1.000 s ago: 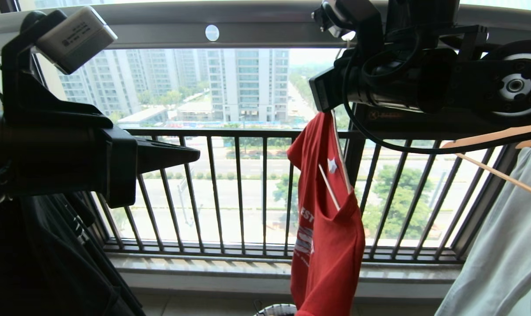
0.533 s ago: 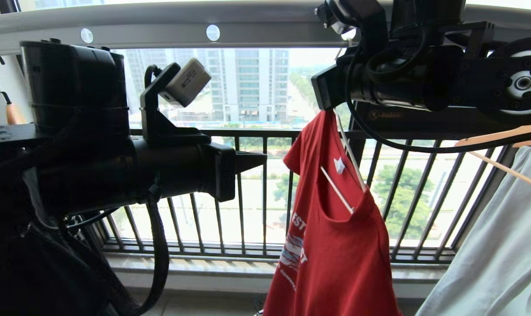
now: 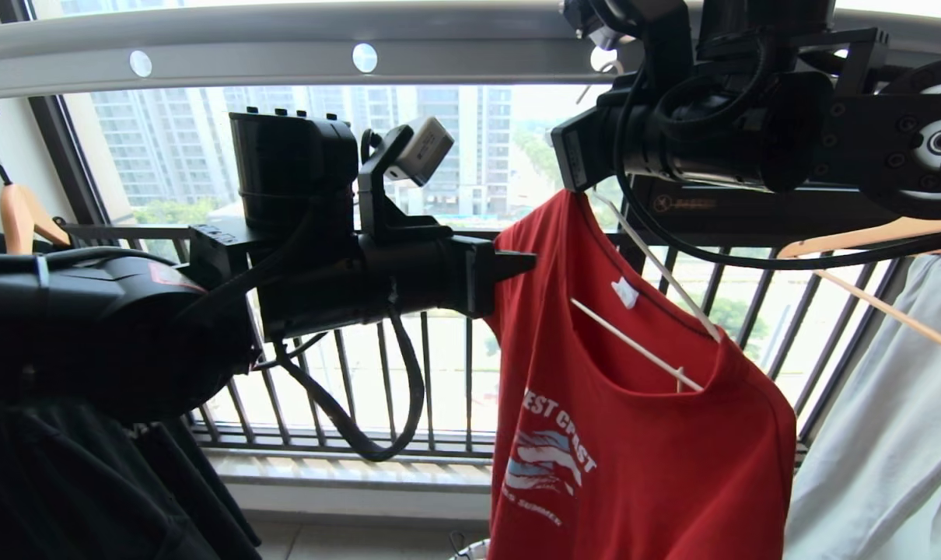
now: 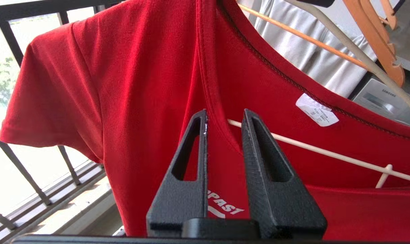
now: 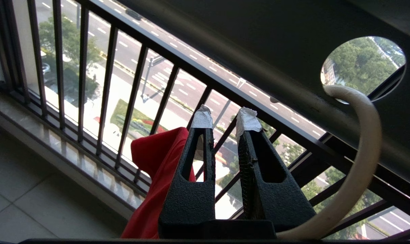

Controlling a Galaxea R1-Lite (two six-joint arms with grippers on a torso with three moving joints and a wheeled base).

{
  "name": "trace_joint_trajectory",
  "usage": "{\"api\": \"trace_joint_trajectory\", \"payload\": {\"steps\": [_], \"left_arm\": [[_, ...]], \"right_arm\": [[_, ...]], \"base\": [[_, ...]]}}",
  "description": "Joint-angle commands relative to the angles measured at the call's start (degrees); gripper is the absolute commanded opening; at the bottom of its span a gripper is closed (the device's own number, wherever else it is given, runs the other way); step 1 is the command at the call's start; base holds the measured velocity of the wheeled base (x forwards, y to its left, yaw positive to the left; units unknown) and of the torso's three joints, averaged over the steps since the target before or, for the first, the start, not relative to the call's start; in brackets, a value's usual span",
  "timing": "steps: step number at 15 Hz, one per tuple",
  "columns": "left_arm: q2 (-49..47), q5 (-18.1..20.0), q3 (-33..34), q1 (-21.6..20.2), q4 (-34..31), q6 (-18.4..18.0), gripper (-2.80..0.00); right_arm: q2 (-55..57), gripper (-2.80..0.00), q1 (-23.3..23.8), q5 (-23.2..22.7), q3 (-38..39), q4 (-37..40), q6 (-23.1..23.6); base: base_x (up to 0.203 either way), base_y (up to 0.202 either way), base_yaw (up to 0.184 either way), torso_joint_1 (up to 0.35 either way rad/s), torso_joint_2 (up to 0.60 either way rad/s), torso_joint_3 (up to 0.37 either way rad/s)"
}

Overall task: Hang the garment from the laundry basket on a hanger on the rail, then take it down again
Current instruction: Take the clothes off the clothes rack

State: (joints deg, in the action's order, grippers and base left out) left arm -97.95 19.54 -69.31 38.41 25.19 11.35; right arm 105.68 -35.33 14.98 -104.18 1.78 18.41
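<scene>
Over the last second the left hand [image 3: 521, 263] has been swung in from the left end of the rail [image 3: 299, 43] to the red T-shirt [image 3: 634, 435], and its fingers have been parted slightly; nothing is clamped in them yet. The shirt, now spread wider on the cream hanger [image 3: 649, 354], appears ready for straightening or removal. The left wrist view alone shows the collar seam lying between those fingers. The right wrist view alone shows the hook through a rail hole, with the right hand [image 5: 225, 118] closed on the hanger beside it.
</scene>
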Motion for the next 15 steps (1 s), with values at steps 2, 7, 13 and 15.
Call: {"api": "trace_joint_trajectory", "payload": {"steps": [2,7,13,15], "left_arm": [[-2.5,0.0,-2.1,0.0,-0.1,0.1,0.00],[-2.9,-0.3,-2.4,0.1,0.0,-0.3,0.00],[-6.2,-5.2,-6.0,-0.1,0.5,-1.8,0.00],[-7.1,-9.2,-6.3,-0.1,0.5,-3.7,0.00]], "right_arm": [[0.0,-2.80,-0.5,0.0,0.0,0.0,0.1],[-0.1,-2.80,-1.8,0.0,0.0,0.0,0.1],[-0.7,-2.80,-2.2,0.0,0.1,0.0,0.0],[-0.9,-2.80,-2.3,0.0,0.1,0.0,0.0]], "base": [[0.000,0.000,0.000,0.000,0.00,0.000],[0.000,0.000,0.000,0.000,0.00,0.000],[0.000,0.000,0.000,0.000,0.00,0.000],[0.000,0.000,0.000,0.000,0.00,0.000]]}}
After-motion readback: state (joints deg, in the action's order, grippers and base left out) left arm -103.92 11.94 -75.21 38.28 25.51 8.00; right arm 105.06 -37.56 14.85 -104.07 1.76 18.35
